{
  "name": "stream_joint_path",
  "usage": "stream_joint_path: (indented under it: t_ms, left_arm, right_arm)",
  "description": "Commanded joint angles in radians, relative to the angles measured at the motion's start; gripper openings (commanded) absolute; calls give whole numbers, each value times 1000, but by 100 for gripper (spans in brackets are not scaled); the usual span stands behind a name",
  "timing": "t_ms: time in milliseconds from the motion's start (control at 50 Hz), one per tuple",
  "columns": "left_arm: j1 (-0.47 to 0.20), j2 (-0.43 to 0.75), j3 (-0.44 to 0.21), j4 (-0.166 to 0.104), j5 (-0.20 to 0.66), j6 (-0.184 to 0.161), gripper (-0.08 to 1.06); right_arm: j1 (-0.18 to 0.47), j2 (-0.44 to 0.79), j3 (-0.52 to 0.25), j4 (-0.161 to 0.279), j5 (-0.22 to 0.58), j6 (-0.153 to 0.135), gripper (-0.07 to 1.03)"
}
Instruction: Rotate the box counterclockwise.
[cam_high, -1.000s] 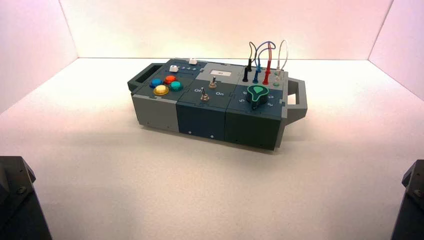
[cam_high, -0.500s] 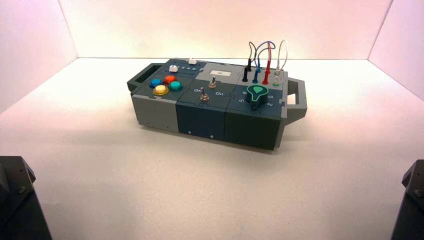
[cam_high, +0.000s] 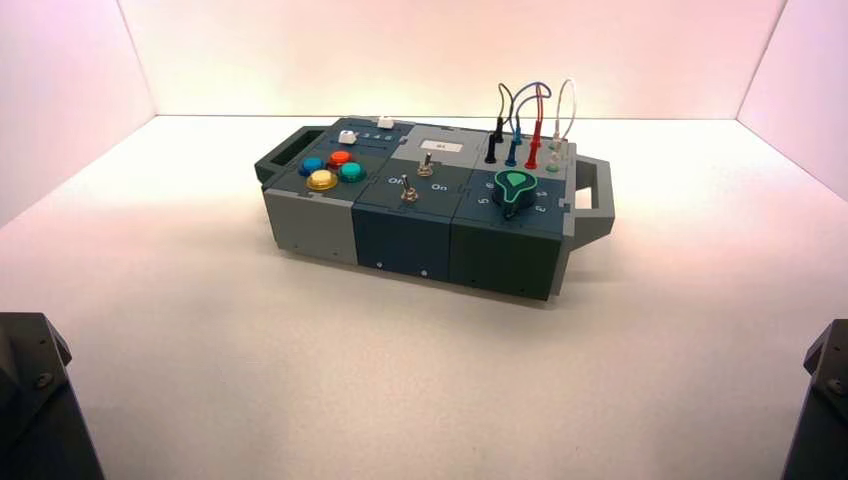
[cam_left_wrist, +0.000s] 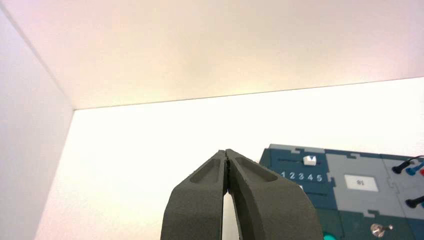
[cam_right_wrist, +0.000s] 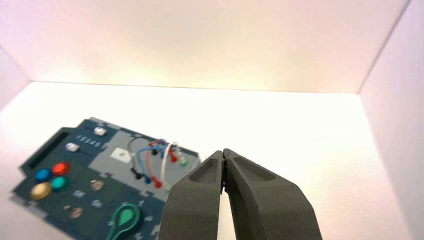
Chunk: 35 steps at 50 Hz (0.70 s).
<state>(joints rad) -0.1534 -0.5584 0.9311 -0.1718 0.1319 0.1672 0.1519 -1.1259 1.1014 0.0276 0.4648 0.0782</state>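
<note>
A long teal-and-grey panel box (cam_high: 405, 225) sits mid-table, apparently slightly askew, its right end nearer, as the black left gripper (cam_left_wrist: 226, 151) and black right gripper (cam_right_wrist: 223, 151) move high above the table, jaws clenched.

Box (cam_high: 410, 225) on surface (cam_high: 330, 370), before back wall (cam_high: 440, 60). Buttons (cam_high: 332, 170) at left end, toggle switches (cam_high: 409, 189) mid-panel, knob (cam_high: 515, 190) right of them; looped wires (cam_high: 538, 100) behind knob. Handle (cam_high: 596, 200) at right end.
</note>
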Motion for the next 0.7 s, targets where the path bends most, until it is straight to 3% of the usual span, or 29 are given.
stream_joint_path:
  t_ms: [20, 300, 700]
  left_arm:
    - [-6, 49, -91, 0, -5, 5, -3]
    - [-15, 235, -235, 0, -6, 5, -3]
    - [-64, 557, -411, 0, 5, 5, -3]
  right_arm:
    - [43, 15, -31, 41, 15, 2, -2]
    - [181, 121, -35, 94, 49, 3, -2]
    - [325, 324, -78, 233, 97, 3, -2]
